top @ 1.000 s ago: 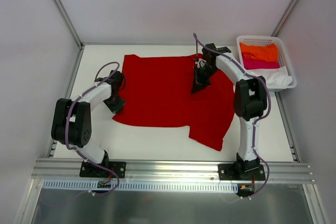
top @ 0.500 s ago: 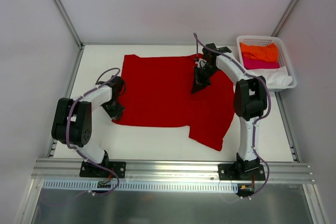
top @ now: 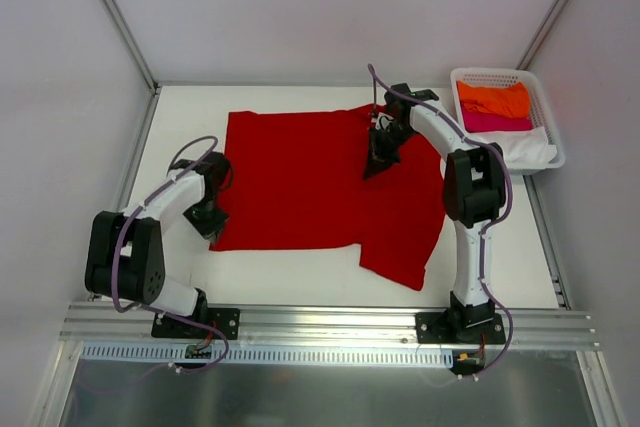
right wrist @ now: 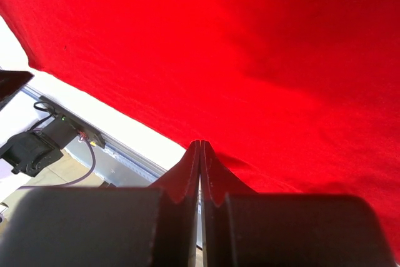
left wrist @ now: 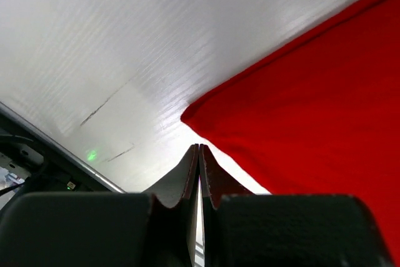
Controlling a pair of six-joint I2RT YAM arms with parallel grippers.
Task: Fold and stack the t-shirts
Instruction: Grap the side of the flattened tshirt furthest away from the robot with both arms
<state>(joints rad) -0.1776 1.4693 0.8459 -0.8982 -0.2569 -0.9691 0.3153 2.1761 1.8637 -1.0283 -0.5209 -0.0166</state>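
The deep red t-shirt [top: 300, 177] lies spread flat on the white table, with one sleeve reaching toward the front right. My left gripper [top: 207, 219] is shut at the shirt's left edge. In the left wrist view its tips [left wrist: 200, 148] rest on bare table just short of a shirt [left wrist: 312, 104] corner, with nothing between them. My right gripper [top: 375, 165] is shut over the shirt's upper middle. In the right wrist view its tips [right wrist: 200, 143] hover above the cloth [right wrist: 250, 42], and a small shadow lies beside them. Orange [top: 495, 99], magenta [top: 495, 122] and white [top: 530, 150] shirts lie in the basket.
The white lattice basket [top: 556, 137] stands at the back right corner of the table. An aluminium rail [top: 330, 322] runs along the near edge and carries both arm bases. White walls and metal posts enclose the table on three sides.
My left gripper has moved toward the front left. The shirt's left edge has shifted left and now runs straighter. My right gripper has stayed in place.
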